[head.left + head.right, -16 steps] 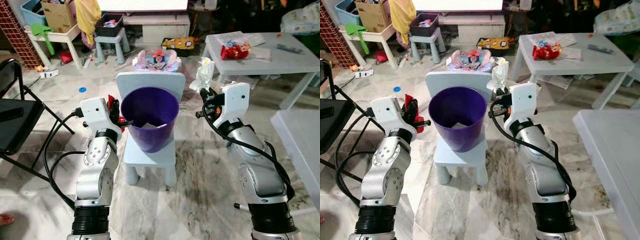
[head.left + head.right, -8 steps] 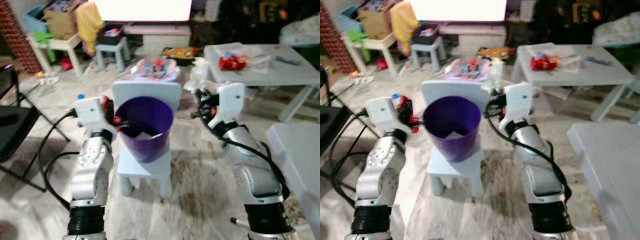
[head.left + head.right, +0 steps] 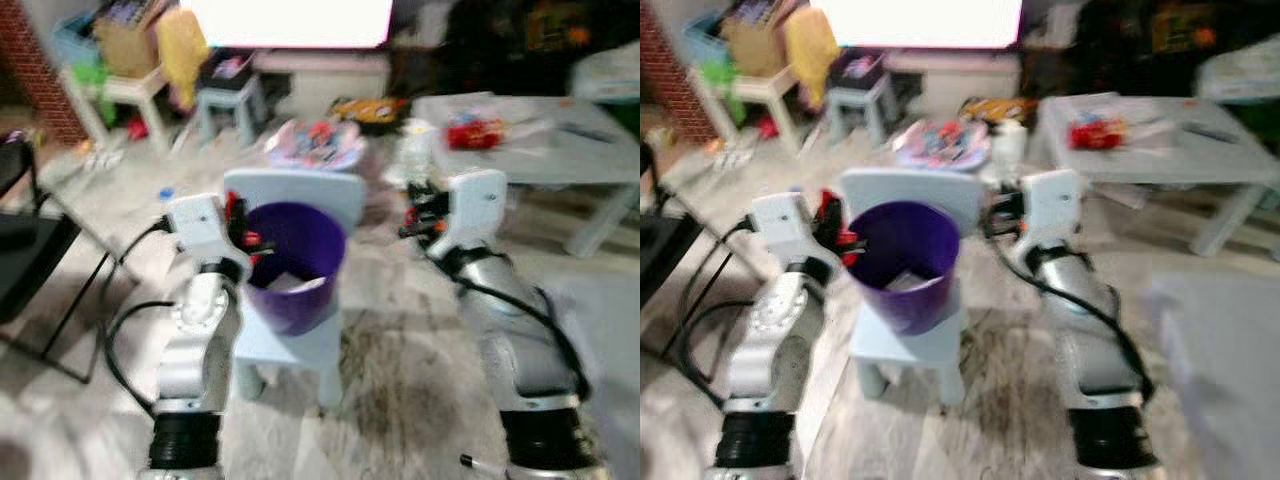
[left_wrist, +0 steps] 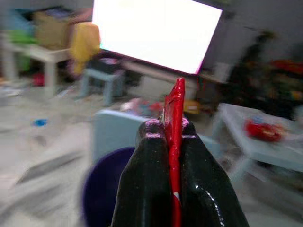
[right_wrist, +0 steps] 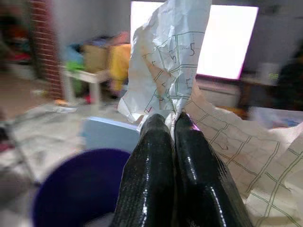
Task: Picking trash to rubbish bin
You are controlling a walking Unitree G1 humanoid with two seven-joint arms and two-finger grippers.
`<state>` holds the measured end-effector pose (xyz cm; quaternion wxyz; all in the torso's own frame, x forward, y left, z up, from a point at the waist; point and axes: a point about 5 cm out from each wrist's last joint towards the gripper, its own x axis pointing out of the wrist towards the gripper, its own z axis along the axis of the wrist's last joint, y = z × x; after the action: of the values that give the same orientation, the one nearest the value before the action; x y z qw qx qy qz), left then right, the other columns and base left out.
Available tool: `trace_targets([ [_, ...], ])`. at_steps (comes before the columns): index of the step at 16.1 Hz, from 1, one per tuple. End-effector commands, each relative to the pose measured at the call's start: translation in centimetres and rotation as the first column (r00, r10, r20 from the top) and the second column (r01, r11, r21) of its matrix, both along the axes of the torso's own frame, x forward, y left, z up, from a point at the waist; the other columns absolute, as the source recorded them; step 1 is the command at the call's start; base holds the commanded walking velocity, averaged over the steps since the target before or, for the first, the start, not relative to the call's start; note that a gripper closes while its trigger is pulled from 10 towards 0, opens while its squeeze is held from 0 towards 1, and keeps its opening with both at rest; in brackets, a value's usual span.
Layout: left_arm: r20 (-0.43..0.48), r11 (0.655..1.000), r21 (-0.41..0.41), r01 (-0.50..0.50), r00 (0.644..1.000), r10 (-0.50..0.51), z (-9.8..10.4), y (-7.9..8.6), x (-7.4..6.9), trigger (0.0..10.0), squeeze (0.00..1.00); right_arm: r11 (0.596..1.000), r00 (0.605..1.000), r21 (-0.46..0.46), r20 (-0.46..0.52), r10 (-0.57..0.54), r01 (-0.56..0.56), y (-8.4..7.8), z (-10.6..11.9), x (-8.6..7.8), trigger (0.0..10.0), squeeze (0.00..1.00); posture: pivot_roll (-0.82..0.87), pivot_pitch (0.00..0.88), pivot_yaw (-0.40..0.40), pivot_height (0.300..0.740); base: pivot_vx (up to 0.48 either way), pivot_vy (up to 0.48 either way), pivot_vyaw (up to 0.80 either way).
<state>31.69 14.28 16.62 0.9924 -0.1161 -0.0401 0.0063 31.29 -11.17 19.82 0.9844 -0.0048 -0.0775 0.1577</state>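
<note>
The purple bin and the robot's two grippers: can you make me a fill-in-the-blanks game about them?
1. The purple bin stands on a small pale blue ____.
2. The left gripper is shut on a thin ____ wrapper.
3. The right gripper is shut on a crumpled sheet of ____.
4. Something ____ already lies inside the bin.

Missing words: chair; red; paper; white
</note>
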Motion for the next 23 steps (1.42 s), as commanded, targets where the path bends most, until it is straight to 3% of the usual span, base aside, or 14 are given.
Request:
trace_targets([
  [1, 0.007, 1.000, -0.007, 0.010, 1.000, -0.010, 0.2, -0.5, 0.0, 0.0, 0.00, 1.000, 1.000, -0.007, 0.014, -0.019, 0.020, -0.8, 0.3, 0.0, 0.0, 0.00, 0.04, 0.086, -0.017, 0.740, 0.334, 0.000, 0.00],
  [11, -0.004, 1.000, 0.001, 0.002, 1.000, -0.002, -0.2, -0.4, -0.1, 0.0, 0.00, 1.000, 1.000, -0.010, 0.013, -0.016, 0.016, -0.8, 0.3, 0.0, 0.0, 0.00, 0.04, 0.084, -0.020, 0.740, 0.332, 0.000, 0.00],
  [18, -0.043, 0.999, 0.008, -0.047, 0.998, 0.048, -1.2, 0.7, -0.5, 0.0, 0.00, 1.000, 1.000, -0.014, 0.011, -0.015, 0.015, -0.8, 0.2, 0.0, 0.0, 0.00, 0.04, 0.088, -0.024, 0.740, 0.292, 0.000, 0.00],
  [21, -0.079, 0.995, -0.011, -0.097, 0.992, 0.096, -2.2, 1.5, -0.9, 0.0, 0.00, 1.000, 1.000, -0.016, 0.009, -0.014, 0.015, -0.8, 0.1, 0.0, 0.0, 0.00, 0.05, 0.088, -0.028, 0.740, 0.087, 0.000, 0.00],
  [23, -0.167, 0.986, -0.027, -0.162, 0.974, 0.155, -4.4, 2.7, -1.4, 0.0, 0.00, 1.000, 1.000, -0.018, 0.007, -0.013, 0.013, -0.8, 0.1, 0.0, 0.0, 0.00, 0.05, 0.088, -0.028, 0.740, 0.000, 0.000, 0.00],
])
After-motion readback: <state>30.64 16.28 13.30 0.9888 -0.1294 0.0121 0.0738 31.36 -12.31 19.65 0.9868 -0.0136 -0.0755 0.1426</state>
